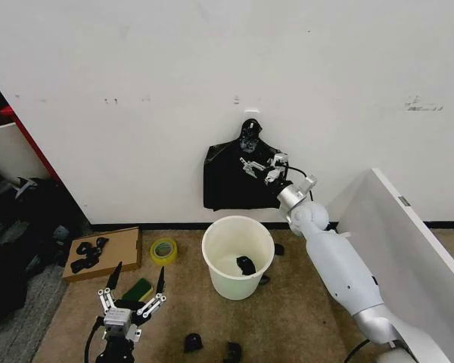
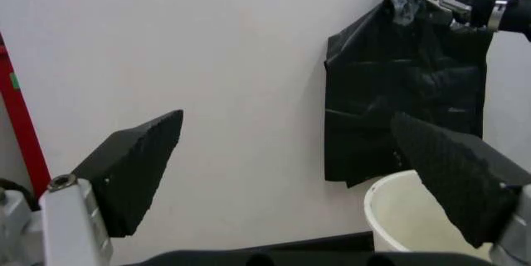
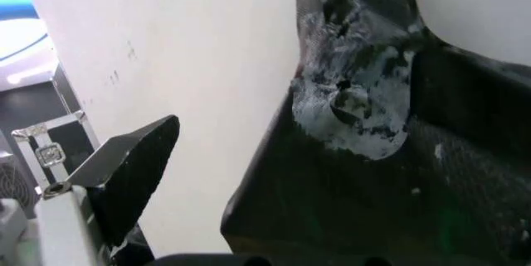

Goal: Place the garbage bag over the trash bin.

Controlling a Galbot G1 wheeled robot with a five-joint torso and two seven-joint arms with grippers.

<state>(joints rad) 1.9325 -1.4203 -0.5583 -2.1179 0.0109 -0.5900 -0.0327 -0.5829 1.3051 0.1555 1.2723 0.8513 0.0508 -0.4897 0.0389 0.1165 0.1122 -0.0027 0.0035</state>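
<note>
The trash bin (image 1: 238, 286) is a cream-white bucket standing on the floor by the wall; its rim also shows (image 2: 404, 213). The garbage bag, a flat black bundle (image 1: 231, 181) gathered to a top knot, hangs on the wall above the bin. My right gripper (image 1: 262, 166) is raised against the bundle's upper right, just below the knot, and stands open. One of its fingers (image 3: 133, 173) shows beside the bundle (image 3: 390, 179). My left gripper (image 1: 138, 272) is held high above the floor, left of the bin, open and empty (image 2: 286, 120).
A small black object (image 1: 246, 265) lies inside the bin. On the floor to the left are a cardboard box (image 1: 106, 253), a yellow tape roll (image 1: 163, 250) and a green sponge (image 1: 138, 290). Black scraps (image 1: 193, 342) lie in front. A white panel (image 1: 408, 242) leans at the right.
</note>
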